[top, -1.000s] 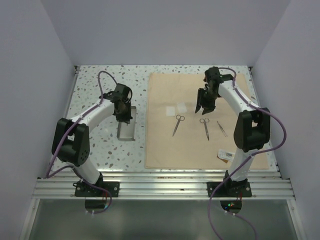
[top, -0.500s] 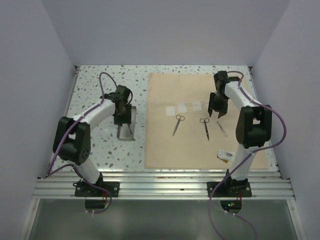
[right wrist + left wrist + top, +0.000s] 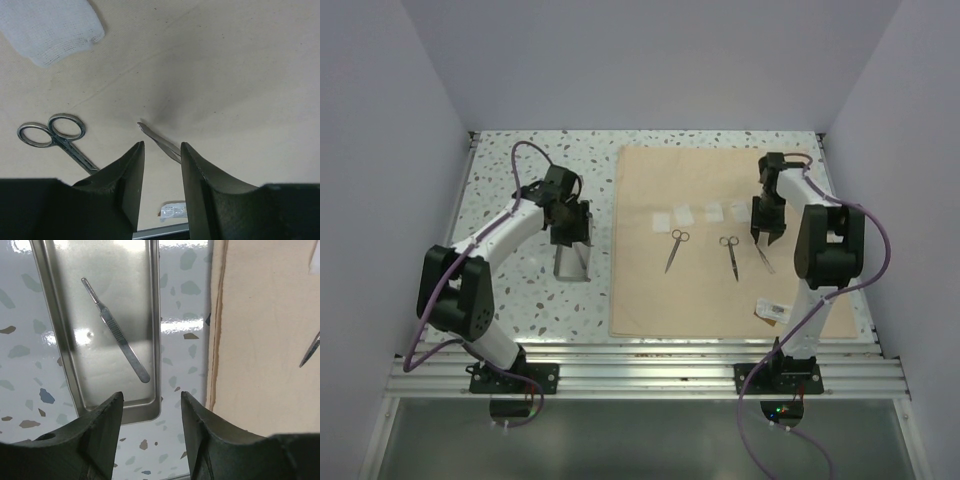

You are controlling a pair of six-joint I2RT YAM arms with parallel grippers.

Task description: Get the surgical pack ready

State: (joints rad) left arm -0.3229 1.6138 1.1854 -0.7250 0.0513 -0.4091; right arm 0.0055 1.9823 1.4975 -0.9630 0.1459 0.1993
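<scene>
My left hand (image 3: 151,395) hangs spread over the grey tray (image 3: 156,340) at upper left. My right hand (image 3: 162,145), spread too, sits over the thin forceps (image 3: 150,131) — lower centre, on the tan cloth (image 3: 235,75).

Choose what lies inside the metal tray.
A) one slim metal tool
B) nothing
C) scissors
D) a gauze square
A: in the left wrist view, a single slim tool lies diagonally on the floor of the tray, with nothing else beside it.
</scene>
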